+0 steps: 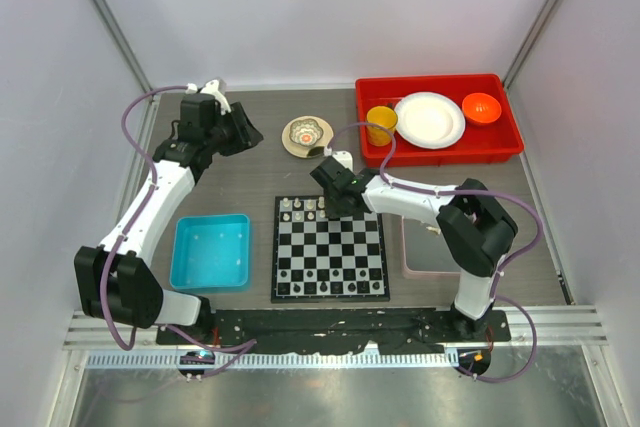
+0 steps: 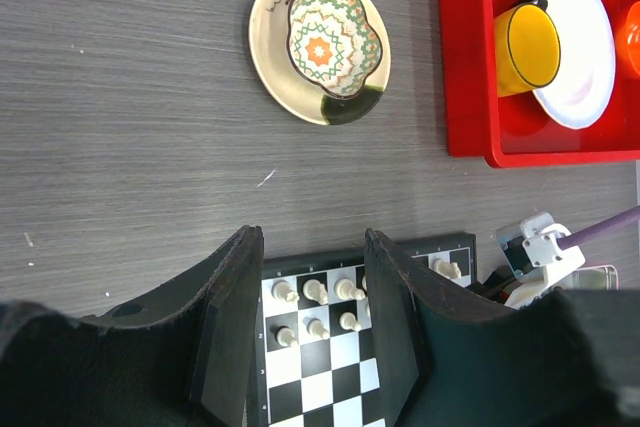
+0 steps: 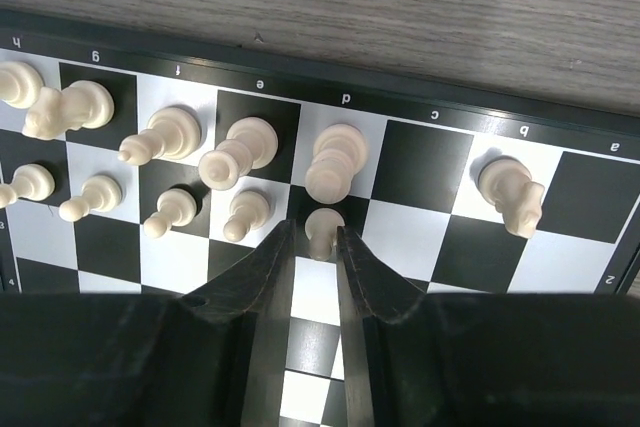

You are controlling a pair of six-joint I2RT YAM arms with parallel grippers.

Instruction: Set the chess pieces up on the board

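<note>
White letters a to h on the board (image 3: 420,167)

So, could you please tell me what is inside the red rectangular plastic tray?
A yellow mug, a round white plate and a small orange bowl sit in the tray. Whatever lies beneath the plate is covered.

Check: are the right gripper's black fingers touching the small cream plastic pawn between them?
Cannot tell. Right wrist view: the small cream plastic pawn stands between the right gripper's fingertips; neither contact nor a gap shows plainly.
</note>
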